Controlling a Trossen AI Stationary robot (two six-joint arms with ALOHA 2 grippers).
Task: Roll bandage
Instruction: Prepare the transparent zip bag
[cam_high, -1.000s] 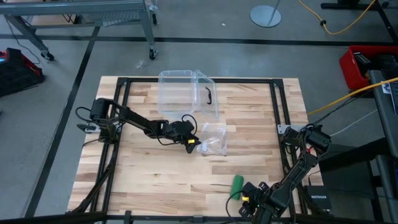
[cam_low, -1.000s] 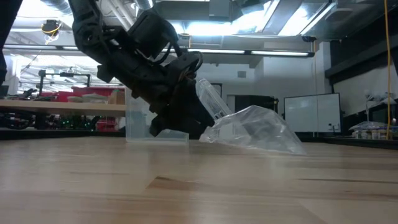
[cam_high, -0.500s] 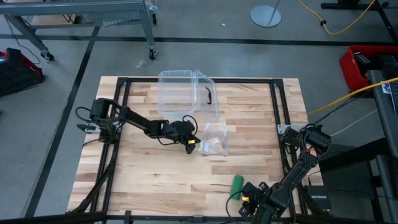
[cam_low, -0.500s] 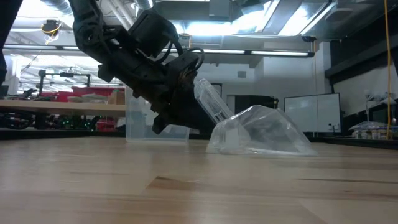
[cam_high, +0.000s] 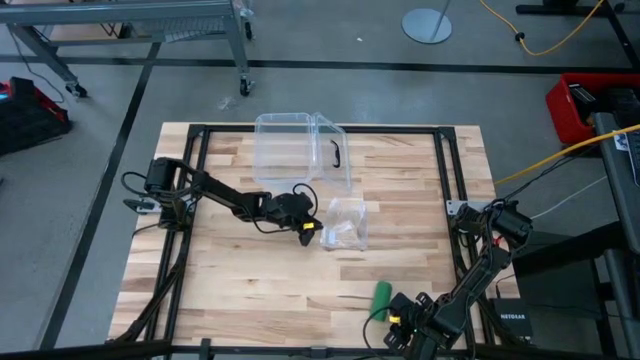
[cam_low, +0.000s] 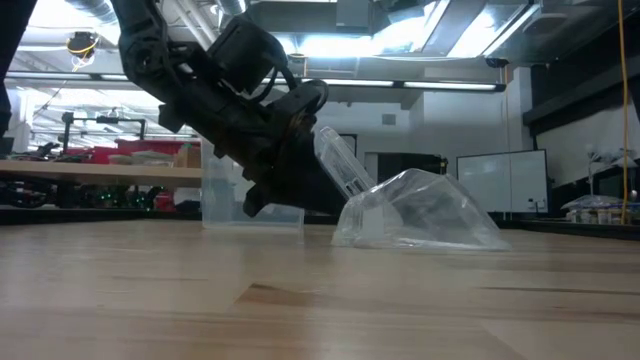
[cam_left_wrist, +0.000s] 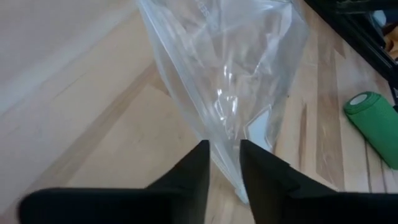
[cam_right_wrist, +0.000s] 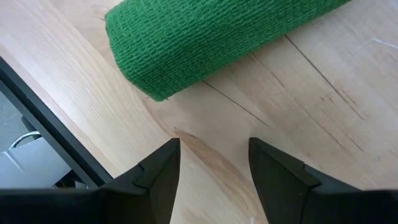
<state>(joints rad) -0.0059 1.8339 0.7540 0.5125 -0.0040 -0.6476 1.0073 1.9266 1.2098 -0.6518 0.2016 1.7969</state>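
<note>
The bandage (cam_high: 381, 296) is a short green roll lying on its side on the wooden table near the front right; it also shows in the right wrist view (cam_right_wrist: 211, 37) and the left wrist view (cam_left_wrist: 373, 124). My right gripper (cam_right_wrist: 214, 168) stands open just short of the roll's end, pointing steeply down, and touches nothing. At mid-table, my left gripper (cam_left_wrist: 224, 155) slants down at the crinkly clear wrapper (cam_high: 346, 224). Its fingers are apart, and the wrapper's near edge (cam_left_wrist: 225, 158) runs into the gap. My left gripper comes at the wrapper slanting down from the table's left, one finger (cam_left_wrist: 198, 171) on each side of its near edge. I cannot tell whether the fingers touch the film. The wrapper rests on the table in a hump (cam_low: 420, 215).
A clear plastic box (cam_high: 300, 150) with a black handle stands at the far middle of the table, behind the left arm. A black frame rail (cam_right_wrist: 56, 137) runs close by the right gripper along the table's front right.
The wrapper's edge beside my left gripper has drawn in toward the table's right. The film lay stretched out low from the fingers a second ago; it now stands bunched in a taller hump. Both arms have kept their places.
</note>
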